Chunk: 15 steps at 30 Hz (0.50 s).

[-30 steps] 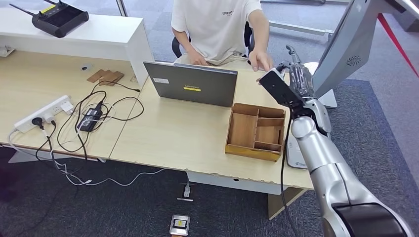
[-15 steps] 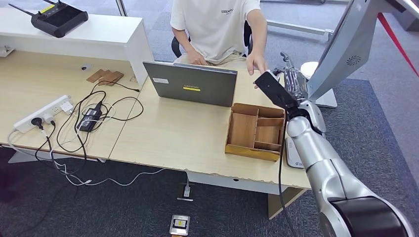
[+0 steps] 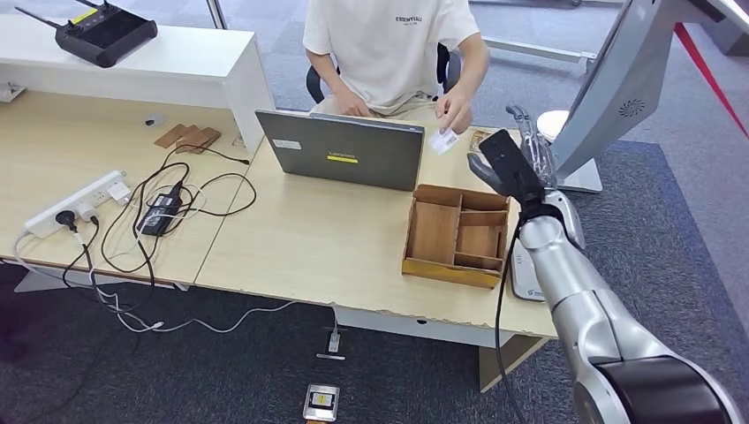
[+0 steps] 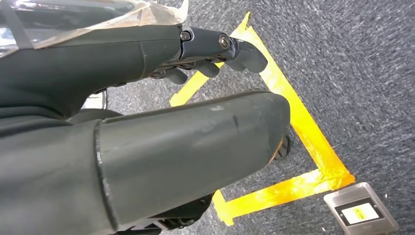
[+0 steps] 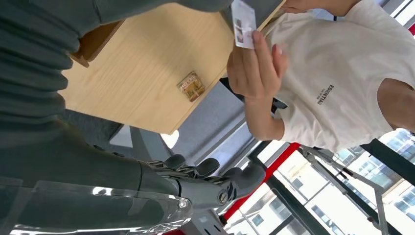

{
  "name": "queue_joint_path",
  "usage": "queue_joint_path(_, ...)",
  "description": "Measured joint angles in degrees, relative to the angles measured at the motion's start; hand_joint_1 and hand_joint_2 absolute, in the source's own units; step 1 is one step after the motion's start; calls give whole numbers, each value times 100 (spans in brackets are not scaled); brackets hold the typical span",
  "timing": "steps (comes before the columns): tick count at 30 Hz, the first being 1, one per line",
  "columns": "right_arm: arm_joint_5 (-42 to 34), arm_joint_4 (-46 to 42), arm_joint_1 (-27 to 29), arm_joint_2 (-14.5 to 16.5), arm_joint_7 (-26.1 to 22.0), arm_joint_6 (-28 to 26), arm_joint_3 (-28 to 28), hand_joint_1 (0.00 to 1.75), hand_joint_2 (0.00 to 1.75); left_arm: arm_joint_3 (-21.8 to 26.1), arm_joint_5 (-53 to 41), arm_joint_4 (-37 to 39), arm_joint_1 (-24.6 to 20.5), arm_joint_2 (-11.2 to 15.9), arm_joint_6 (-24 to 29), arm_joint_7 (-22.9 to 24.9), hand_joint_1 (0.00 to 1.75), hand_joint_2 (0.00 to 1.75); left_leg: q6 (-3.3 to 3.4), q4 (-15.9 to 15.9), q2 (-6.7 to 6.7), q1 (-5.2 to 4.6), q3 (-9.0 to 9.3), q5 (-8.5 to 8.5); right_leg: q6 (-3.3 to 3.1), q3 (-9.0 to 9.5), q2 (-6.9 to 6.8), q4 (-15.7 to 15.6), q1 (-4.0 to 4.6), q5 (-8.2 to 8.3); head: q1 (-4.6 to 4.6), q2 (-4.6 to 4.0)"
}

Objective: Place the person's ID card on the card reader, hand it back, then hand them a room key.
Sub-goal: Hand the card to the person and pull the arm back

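id card [image 3: 443, 140]: a person's hand [image 3: 454, 115] is pinching it above the surface [image 3: 327, 238], just right of the laptop [image 3: 349, 150]. right hand [image 3: 528, 148]: hovering beside the card, fingers spread, holding nothing. left hand [image 4: 205, 54]: hanging over the floor, fingers extended, empty. wooden tray [image 3: 459, 235]: sitting near right.

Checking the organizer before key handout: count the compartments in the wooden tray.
4 in the wooden tray: one tall compartment on its left, and three stacked on its right, far, middle and a narrow near one. All look empty.
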Motion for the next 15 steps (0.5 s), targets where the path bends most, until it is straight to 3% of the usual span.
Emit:
queue_joint_path(5, -523, -38, 76, -55, -99, 191, -93, 0, 0, 0, 68, 0, 61, 13, -52, -87, 0, 0, 0, -1, 0, 0, -1, 0, 0, 0, 0, 0, 0, 0, 1, 0)
queue_joint_path(9, -1619, -217, 195, -70, -139, 932, -230, 0, 0, 0, 81, 0, 97, 39, -134, -78, 0, 0, 0, -1, 0, 0, 0, 0, 0, 0, 0, 0, 0, 0, 1, 0)
queue_joint_path(13, -2522, -525, 393, -89, -68, 1680, -358, 0, 175, -1, 33, 0, 146, 70, -229, -63, 0, 0, 0, -1, 0, 0, 0, 0, 0, 0, 0, 0, 0, 0, 1, 0)
queue_joint_path(15, -2779, -718, 529, -113, -35, 1983, -374, 0, 175, -3, -13, 0, 173, 81, -304, -118, 0, 0, 0, -1, 0, 0, 0, 0, 0, 1, 0, 0, 0, -1, 1, 0)
